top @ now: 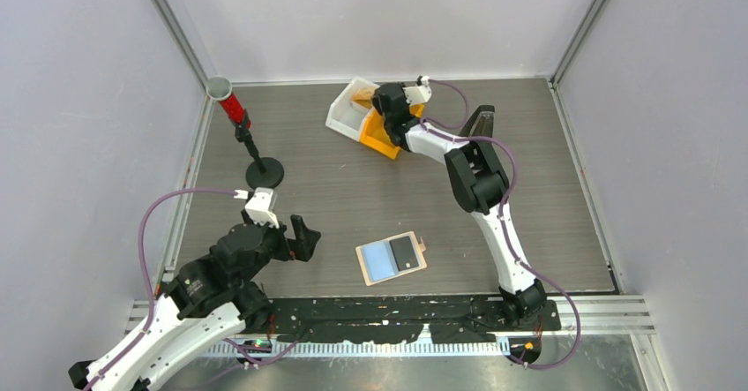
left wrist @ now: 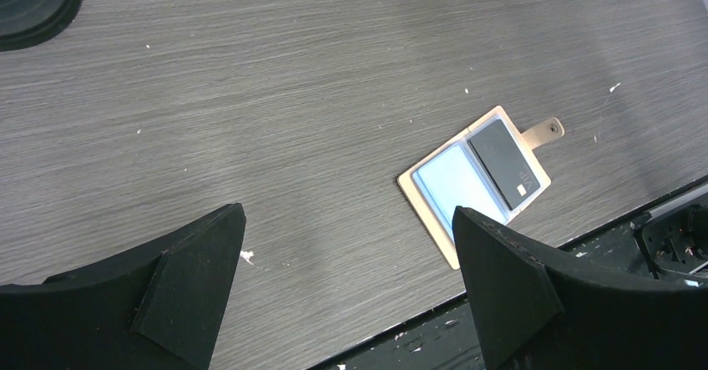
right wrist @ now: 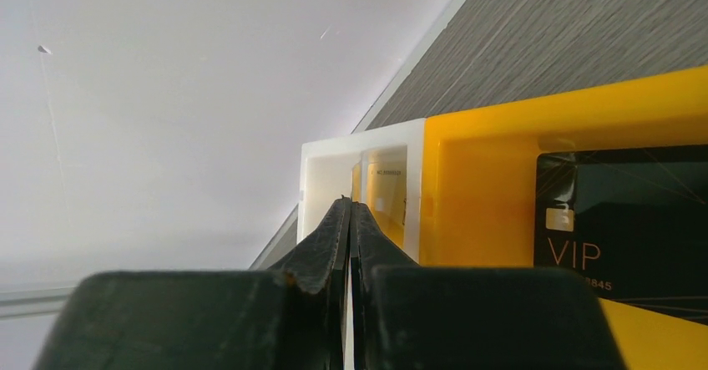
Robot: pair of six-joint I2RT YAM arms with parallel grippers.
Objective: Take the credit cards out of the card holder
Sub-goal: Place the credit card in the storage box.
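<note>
The tan card holder lies open and flat near the table's front edge, its tab pointing right. A light blue card and a dark grey card sit in it. My left gripper hovers open and empty to the holder's left. My right gripper is at the back, shut on an orange card, its tips over the white bin. The orange card stands in that bin.
An orange bin beside the white one holds a black VIP card. The black wedge shape at the back right is part of my right arm. A red cylinder on a black stand is at the back left.
</note>
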